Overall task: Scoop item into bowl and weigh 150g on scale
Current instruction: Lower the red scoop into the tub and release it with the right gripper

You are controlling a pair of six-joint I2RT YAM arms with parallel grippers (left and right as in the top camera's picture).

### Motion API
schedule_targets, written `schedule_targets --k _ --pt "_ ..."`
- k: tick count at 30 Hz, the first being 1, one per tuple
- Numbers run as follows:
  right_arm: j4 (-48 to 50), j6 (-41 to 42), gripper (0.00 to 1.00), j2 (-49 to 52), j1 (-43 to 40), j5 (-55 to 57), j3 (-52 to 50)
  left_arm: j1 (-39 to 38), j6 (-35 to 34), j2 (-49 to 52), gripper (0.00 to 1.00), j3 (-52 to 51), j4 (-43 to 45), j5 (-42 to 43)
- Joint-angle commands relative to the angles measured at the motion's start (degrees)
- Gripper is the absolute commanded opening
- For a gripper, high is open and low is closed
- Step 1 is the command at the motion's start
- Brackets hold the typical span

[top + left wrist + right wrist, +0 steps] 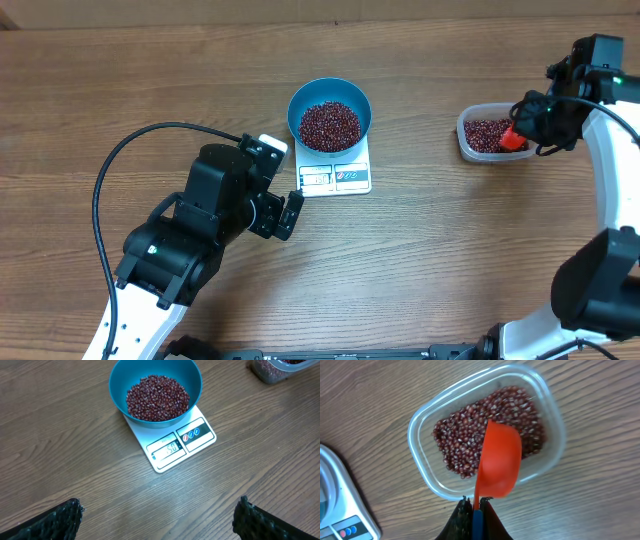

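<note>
We count one bowl point(118, 385), one scale point(172, 447) and one scoop point(500, 460); the right wrist and overhead views show the right gripper point(476, 510) clenching it, with the left gripper point(157, 518) released.

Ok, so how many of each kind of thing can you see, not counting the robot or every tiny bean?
Blue bowl: 1
White scale: 1
Clear container: 1
Red scoop: 1
Bean heaps: 2
Total: 6

Top-down overhead, close wrist views sharing scale point(192, 437)
</note>
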Motion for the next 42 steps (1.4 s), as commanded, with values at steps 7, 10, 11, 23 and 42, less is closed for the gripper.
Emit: schedule_targets --k 7,10,11,23,42 --pt "-0.28 0.33 0.09 1.6 0.0 -2.4 -0.37 -0.37 -0.33 0.28 1.0 -0.2 0.13 -0.37" --pt "-1.25 -0.04 0.29 1.6 0.0 -2.36 -0.37 -0.37 -0.33 0.28 1.0 -0.2 0.13 -0.37" --pt "-1.49 -0.11 0.32 1.6 0.0 -2.12 -0.37 -0.37 -0.33 0.28 1.0 -0.2 0.13 -0.37" --pt "-4.15 -0.13 0.43 1.6 0.0 2.23 -0.37 -0.37 -0.33 0.28 0.99 -0.2 0.13 -0.37" --pt "-9.79 -3.15 1.0 -0.42 0.07 2.78 -0.24 -0.37 -0.33 0.28 1.0 -0.2 0.13 -0.37"
